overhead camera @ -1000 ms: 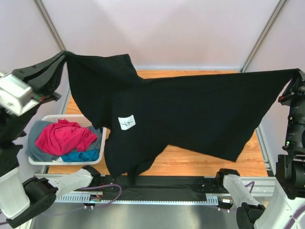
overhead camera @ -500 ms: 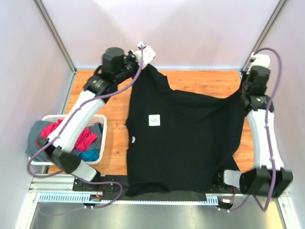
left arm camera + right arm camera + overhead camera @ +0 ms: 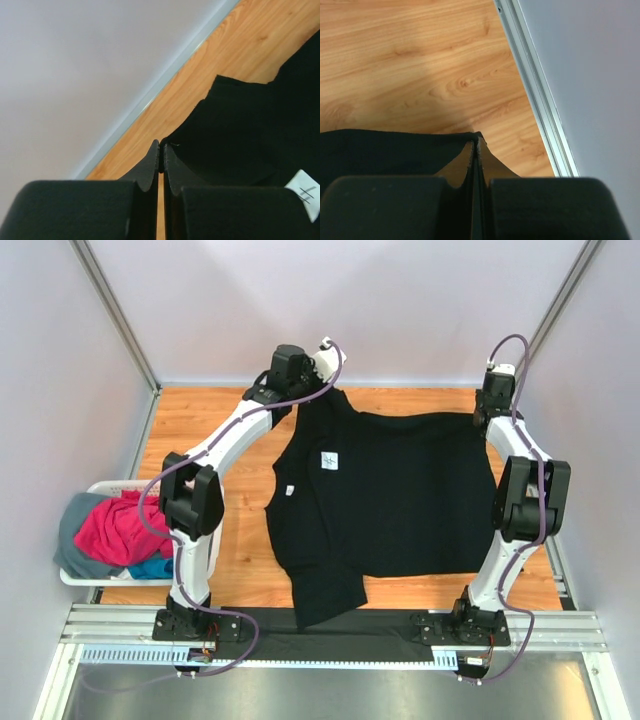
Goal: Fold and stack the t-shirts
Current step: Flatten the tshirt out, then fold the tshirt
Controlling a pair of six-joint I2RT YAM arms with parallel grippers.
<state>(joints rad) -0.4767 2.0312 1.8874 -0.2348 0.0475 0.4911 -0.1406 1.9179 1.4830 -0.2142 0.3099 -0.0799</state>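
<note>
1. The left claw point(image 3: 161, 150) was pinched fully together on a far corner of the black t-shirt point(image 3: 400, 490). Cloth showed right at its tips and spread away to its right.
2. The right claw point(image 3: 476, 142) was clamped just as tight on the opposite far corner, with the fabric edge running off to its left.
3. Between the two claws the shirt lay spread on the table point(image 3: 200, 420). One flap, well back from the left claw, reached past the near edge.
4. Both grips looked thin, taking only the hem. Drawing the claws further apart could tug a corner free and let the far edge go slack.
5. That overhanging flap could catch on the edge and skew any fold.
6. The pink t-shirt point(image 3: 120, 530), blue t-shirt point(image 3: 150, 568) and grey t-shirt point(image 3: 70, 530) sat in the white basket point(image 3: 130, 580), well off to the left claw's left.
</note>
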